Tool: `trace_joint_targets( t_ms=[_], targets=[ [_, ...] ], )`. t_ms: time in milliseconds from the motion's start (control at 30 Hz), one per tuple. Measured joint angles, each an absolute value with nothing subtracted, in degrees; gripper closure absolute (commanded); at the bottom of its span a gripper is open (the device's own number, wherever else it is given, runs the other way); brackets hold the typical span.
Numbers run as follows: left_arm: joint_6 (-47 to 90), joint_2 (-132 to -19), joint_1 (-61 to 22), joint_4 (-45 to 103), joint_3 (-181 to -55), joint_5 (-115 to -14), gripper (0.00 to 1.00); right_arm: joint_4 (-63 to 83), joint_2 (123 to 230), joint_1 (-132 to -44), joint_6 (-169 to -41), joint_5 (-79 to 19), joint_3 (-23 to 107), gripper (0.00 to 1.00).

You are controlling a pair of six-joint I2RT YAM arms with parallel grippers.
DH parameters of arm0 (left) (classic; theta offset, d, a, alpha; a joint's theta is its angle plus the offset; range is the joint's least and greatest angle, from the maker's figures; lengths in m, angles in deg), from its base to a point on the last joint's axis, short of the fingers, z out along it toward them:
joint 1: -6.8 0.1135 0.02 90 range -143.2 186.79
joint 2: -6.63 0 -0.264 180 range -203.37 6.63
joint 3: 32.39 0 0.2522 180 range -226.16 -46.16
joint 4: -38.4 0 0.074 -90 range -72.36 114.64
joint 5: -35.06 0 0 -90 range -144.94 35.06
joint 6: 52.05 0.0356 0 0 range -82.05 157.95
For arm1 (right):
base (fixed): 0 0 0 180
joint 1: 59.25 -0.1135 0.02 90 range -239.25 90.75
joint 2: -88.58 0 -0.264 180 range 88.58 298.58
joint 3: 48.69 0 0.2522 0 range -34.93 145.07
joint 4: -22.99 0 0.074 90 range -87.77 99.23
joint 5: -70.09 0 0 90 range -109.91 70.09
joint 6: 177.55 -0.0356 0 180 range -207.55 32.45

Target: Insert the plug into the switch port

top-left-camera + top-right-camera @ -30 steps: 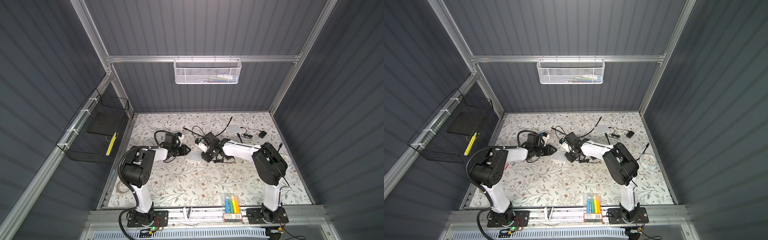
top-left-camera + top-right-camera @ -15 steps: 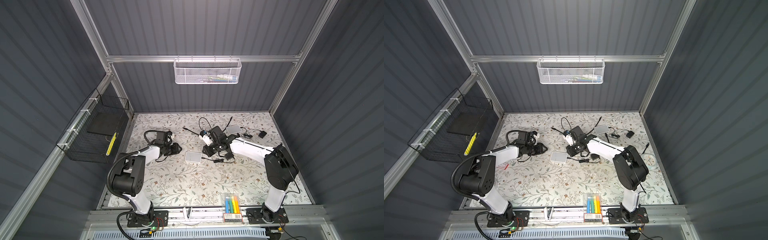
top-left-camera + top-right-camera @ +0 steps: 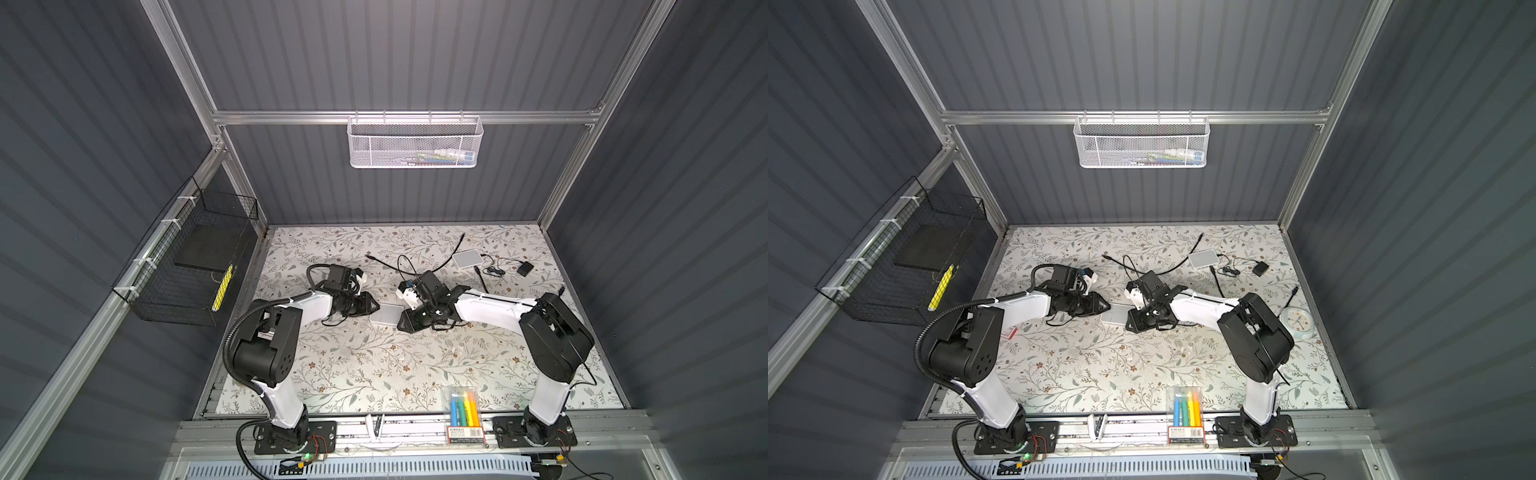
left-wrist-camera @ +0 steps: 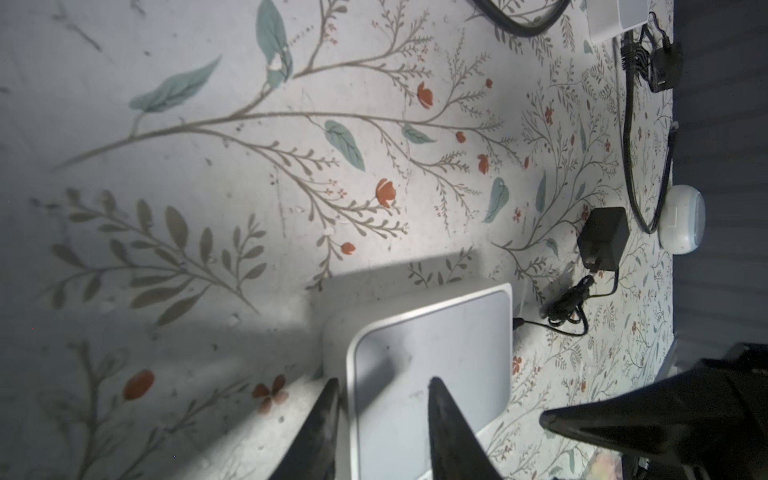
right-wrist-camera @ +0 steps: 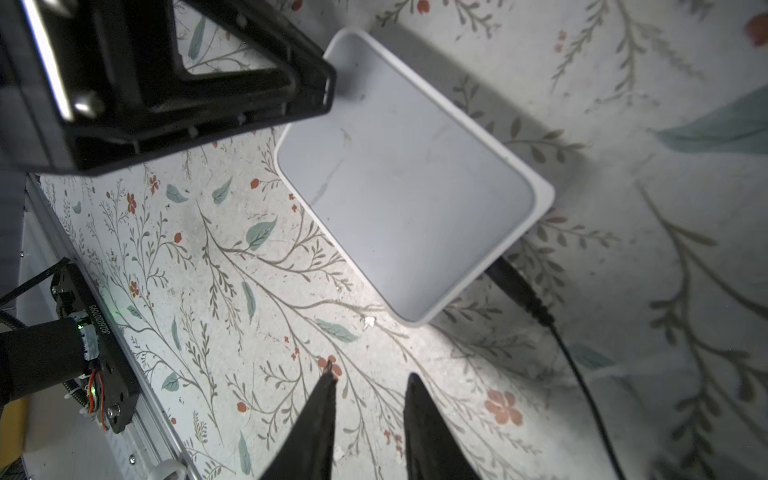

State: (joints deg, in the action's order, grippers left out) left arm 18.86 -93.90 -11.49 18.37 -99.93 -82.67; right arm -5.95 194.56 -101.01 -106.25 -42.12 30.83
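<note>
Left gripper [image 4: 382,380]: fingers spread, empty, poised over one corner of the switch [image 4: 457,332]. Right gripper [image 5: 371,372]: fingers spread, empty, over bare surface [image 5: 232,291] just beside the switch. Switch: white, lying flat between both grippers. Plug [image 5: 513,286]: black, set against the switch's side edge, cable trailing away.

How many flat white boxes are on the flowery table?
2. The middle box lies at the centre of the table. The back box sits near the rear wall, toward the right. More might be hidden from these views.
</note>
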Motion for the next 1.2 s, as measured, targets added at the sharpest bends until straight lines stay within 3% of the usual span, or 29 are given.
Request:
trace_joint_targets(
  t_ms=[667,1000,1200],
  targets=[
    [16.91,-88.44,-11.12,17.74,-96.09,-78.14,0.63,-3.94,204.02,-99.2,-106.75,-41.16,40.84,0.69],
    [16.6,-84.46,-8.28,15.4,-95.69,-74.95,0.5,-6.32,204.33,-96.73,-99.87,-42.3,42.09,0.65],
    [17.37,-79.3,-3.44,13.43,-95.72,-71.28,0.46,-13.6,201.68,-92.88,-91.61,-36.97,45.89,0.6]
  ],
)
